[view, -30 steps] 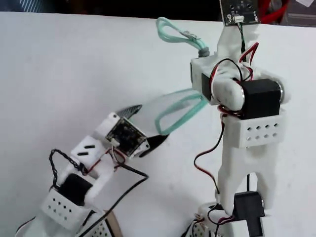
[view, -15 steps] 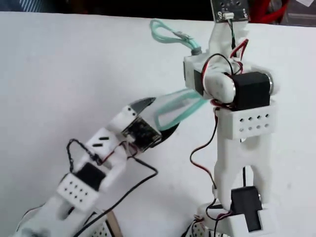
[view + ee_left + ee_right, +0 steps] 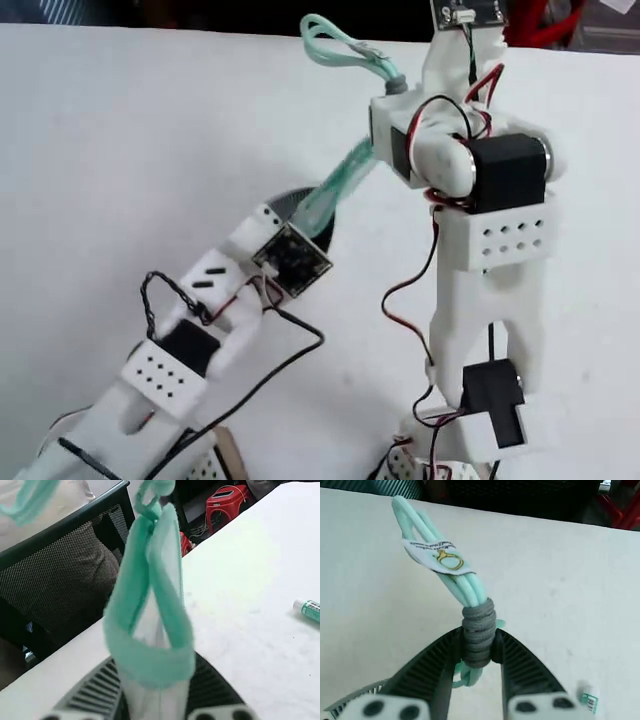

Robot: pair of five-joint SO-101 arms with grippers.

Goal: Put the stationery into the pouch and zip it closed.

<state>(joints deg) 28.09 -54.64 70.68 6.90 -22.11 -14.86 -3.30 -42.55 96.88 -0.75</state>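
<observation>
Table as reference: left arm swung in and forward over the last second, while right arm shifted slightly up-table. As a result the pouch went from hanging broadside and slack to pulled straight and edge-on between your two hands, off the table. Left hand is clamped on the pouch's bottom end. Right hand is clamped on the grey-wrapped neck of the loop at the top end. My read: you're tensioning it for the zip. Both hands are now occupied, though, and a stick lies on the table well apart from the pouch, so loading looks unfinished. Can't tell if the zip is open.
</observation>
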